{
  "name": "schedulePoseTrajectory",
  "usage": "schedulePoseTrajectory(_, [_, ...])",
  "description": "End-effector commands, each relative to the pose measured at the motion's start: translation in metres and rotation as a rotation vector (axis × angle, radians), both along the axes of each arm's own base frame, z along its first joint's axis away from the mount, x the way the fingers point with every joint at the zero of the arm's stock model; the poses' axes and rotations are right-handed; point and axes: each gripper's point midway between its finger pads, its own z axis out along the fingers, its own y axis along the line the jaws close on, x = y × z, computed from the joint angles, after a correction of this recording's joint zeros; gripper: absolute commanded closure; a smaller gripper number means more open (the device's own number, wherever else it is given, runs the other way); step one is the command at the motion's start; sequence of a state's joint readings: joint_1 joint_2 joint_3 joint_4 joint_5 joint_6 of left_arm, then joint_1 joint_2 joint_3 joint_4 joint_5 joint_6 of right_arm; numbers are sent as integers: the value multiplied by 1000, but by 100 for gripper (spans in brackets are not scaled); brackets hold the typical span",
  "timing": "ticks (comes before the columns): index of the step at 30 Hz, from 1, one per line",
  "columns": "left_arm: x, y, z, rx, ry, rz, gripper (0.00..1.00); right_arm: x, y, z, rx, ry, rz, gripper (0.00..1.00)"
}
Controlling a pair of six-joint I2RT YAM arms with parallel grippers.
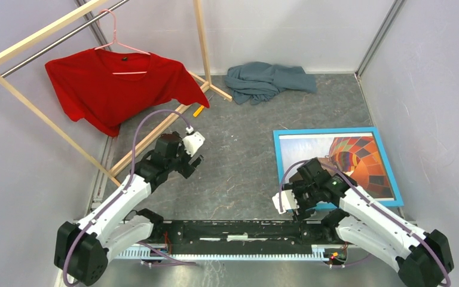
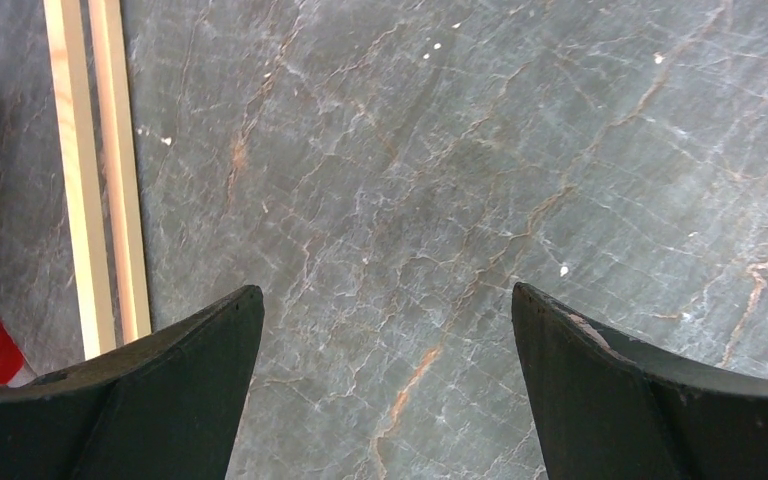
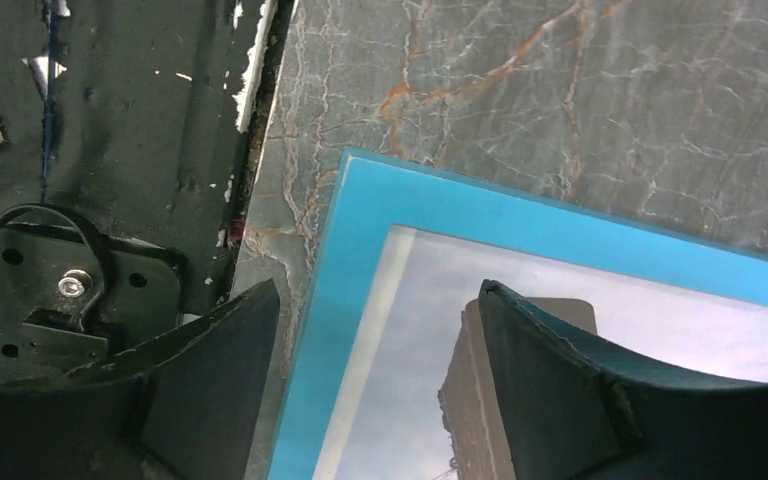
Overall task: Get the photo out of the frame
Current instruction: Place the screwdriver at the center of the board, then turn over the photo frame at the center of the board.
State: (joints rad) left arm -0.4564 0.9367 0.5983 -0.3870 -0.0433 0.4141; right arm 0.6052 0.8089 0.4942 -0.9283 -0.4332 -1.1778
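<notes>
The frame [image 1: 325, 132] lies face up on the grey floor at the right, its bright light-blue border around the photo [image 1: 352, 156] of a colourful hot-air balloon. My right gripper [image 1: 295, 200] is open above the frame's near left corner. In the right wrist view the blue frame edge [image 3: 360, 250] runs between my open fingers, with the photo's pale sky [image 3: 430, 330] beside it. My left gripper [image 1: 192, 156] is open and empty over bare floor at the left, far from the frame. It holds nothing in the left wrist view [image 2: 388, 300].
A wooden clothes rack [image 1: 155, 128] with a red shirt [image 1: 113, 84] on a pink hanger stands at the back left; its base rail [image 2: 100, 180] lies next to my left gripper. A grey-blue cloth [image 1: 266, 81] lies at the back. The black base plate [image 1: 239, 230] spans the near edge.
</notes>
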Motion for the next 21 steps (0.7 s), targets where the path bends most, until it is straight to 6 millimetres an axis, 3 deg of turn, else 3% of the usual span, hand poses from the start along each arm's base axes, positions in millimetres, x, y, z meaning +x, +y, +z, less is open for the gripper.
schedulePoseTrajectory(1, [14, 1, 13, -73, -29, 55, 0, 2, 3, -5, -37, -45, 42, 21])
schedulePoseTrajectory(17, [18, 9, 10, -103, -1, 82, 0, 16, 12, -26, -103, -124, -54, 65])
schedulePoseTrajectory(21, [18, 7, 11, -112, -5, 74, 0, 23, 20, -22, -93, -134, -91, 96])
